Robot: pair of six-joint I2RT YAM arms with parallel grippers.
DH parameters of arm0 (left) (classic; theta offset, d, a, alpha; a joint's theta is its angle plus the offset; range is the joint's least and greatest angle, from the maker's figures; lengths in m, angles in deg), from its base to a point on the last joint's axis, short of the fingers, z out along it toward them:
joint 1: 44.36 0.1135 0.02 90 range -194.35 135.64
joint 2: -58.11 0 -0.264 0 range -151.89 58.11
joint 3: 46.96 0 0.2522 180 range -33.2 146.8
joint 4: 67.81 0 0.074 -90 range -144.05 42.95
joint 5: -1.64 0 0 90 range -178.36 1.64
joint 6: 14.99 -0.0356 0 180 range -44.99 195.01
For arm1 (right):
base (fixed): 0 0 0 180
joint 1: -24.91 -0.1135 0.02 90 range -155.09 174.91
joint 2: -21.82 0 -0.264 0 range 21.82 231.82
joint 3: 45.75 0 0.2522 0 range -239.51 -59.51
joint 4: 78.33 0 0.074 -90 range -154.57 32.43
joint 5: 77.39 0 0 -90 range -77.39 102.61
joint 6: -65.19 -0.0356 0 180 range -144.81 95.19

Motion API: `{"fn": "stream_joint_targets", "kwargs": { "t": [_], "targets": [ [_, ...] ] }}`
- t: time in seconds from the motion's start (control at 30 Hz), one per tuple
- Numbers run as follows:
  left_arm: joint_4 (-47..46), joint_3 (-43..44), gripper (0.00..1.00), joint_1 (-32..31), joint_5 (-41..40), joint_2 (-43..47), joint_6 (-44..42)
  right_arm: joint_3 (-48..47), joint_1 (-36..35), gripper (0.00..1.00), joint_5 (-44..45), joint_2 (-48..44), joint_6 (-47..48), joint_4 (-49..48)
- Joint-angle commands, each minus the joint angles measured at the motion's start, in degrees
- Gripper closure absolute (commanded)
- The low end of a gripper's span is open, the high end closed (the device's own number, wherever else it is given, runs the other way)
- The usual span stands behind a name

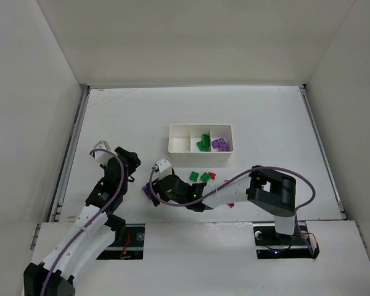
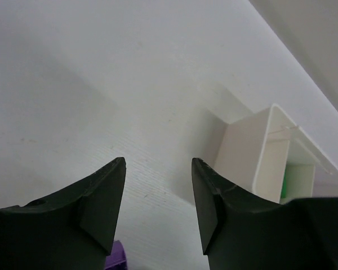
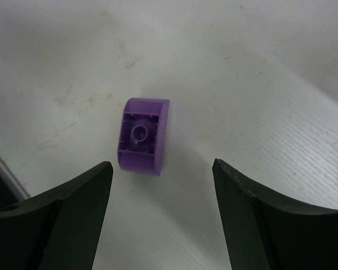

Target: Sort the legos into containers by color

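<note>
White grainy table (image 3: 281,129); purple brick (image 3: 142,135), curved side, hollow underside.

Glossy purple plastic brick (image 3: 142,135) on matt white table (image 3: 259,101); smooth white plastic tray (image 2: 259,152).

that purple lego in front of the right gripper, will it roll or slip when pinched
The purple brick looks like hard moulded plastic, so probably stiff and light. It lies on its side, hollow underside showing, with one curved face, so a nudge may tip it. Its smooth faces could slip from the fingers if pinched off-centre.
</note>
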Motion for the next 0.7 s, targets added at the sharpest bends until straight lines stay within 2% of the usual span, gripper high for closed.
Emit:
{"fn": "stream_joint_targets", "kwargs": {
  "t": [0.0,0.2,0.43,0.67],
  "targets": [
    [3.87,-1.91,0.52,2.91,1.32,2.13,3.41,-4.93,-0.34,0.24,4.05,2.40,1.38,-0.03],
    [4.58,-3.32,0.51,7.66,4.57,3.89,3.50,-10.38,-1.12,0.29,1.41,7.33,3.58,3.49],
    [3.35,-5.08,0.51,10.39,7.91,4.15,3.42,-10.66,-1.56,0.30,3.61,7.33,2.18,3.76],
    [2.82,-4.55,0.51,11.10,8.26,4.77,2.54,-10.73,-1.65,0.18,3.27,5.39,-0.54,3.94]
  ]
}}
